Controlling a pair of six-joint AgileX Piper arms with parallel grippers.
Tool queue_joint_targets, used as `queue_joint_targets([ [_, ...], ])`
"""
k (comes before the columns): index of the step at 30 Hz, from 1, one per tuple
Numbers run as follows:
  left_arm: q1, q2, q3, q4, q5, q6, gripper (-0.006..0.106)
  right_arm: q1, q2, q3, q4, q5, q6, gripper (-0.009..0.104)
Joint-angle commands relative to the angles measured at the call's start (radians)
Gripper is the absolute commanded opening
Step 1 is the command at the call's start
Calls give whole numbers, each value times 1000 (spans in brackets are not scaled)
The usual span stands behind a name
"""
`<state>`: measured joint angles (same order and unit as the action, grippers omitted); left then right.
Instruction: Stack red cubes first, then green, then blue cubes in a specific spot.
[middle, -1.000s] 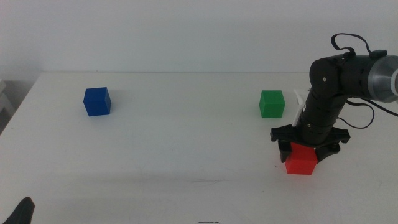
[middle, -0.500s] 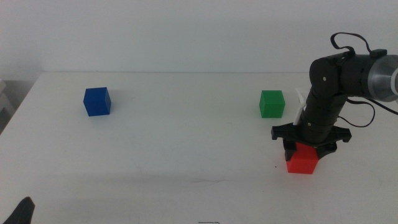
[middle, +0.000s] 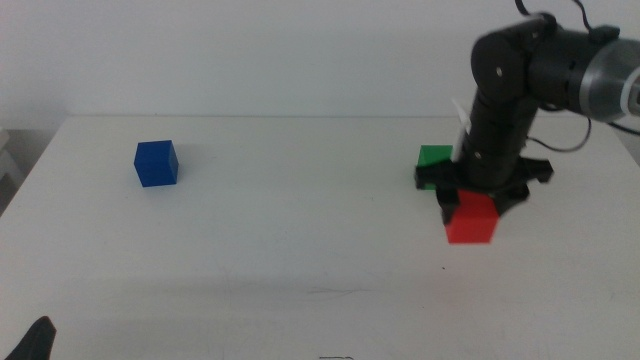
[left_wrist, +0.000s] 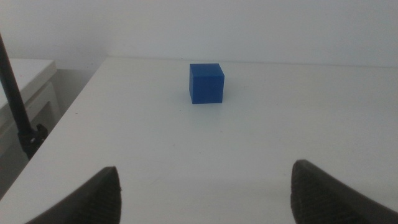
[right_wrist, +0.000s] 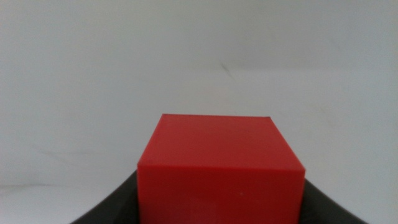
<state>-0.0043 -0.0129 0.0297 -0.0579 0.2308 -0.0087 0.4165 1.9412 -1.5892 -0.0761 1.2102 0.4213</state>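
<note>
White and matte, the surface (middle: 300, 250) takes up most of the middle view, with nothing drawn on it to show where the stack should go. Over its right side the right arm (middle: 520, 90) reaches in, its dark bulk hiding part of what lies beyond. The right gripper (middle: 478, 203) points downward with its jaws pinching the red cube (middle: 471, 217) at the top, one jaw on each of two opposite faces; the cube hangs clear of the surface, a small dark speck showing below it. In the right wrist view the same red cube (right_wrist: 221, 167) fills the gap between the jaws, square to them and not twisted.

Just behind the gripper the green cube (middle: 432, 160) rests on the surface, partly covered by the arm, so close that a sideways swing could clip it. Well apart, on the far left side, sits the blue cube (middle: 157, 162); the left wrist view looks straight at that blue cube (left_wrist: 206, 83) from a distance. The left gripper (left_wrist: 205, 193) waits low at the near left corner, jaws spread wide and empty.

All three cubes look like stiff, light solid blocks — flat plain faces that should neither give nor mark under the jaws. Such matte sides probably offer fair friction, so a hold across two parallel faces near the top, as here, leaves the underside free for setting down flat.
</note>
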Motion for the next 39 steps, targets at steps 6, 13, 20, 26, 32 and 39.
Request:
queue_joint_targets([
  [6,-4,-20,-3,-8,-76,-8,94,49,-60,-125,-28,89,33,-1],
  [13,-4,-20,-3,-8,-76,-8,94,94,-49,-156,-30,85,85,-1],
  [20,-4,-20,-3,-8,-76,-8,94,169,3,-243,-11,90,112,-1],
  [26,-4,-20,-3,-8,-76,-8,94,222,54,-292,14,89,130,-1],
  [32,-4,-20,-3,-8,-76,-8,94,249,90,-324,41,86,146,-1],
  [39,-4,-20,-3,-8,-76,-8,94,259,100,-325,40,83,181,-1],
])
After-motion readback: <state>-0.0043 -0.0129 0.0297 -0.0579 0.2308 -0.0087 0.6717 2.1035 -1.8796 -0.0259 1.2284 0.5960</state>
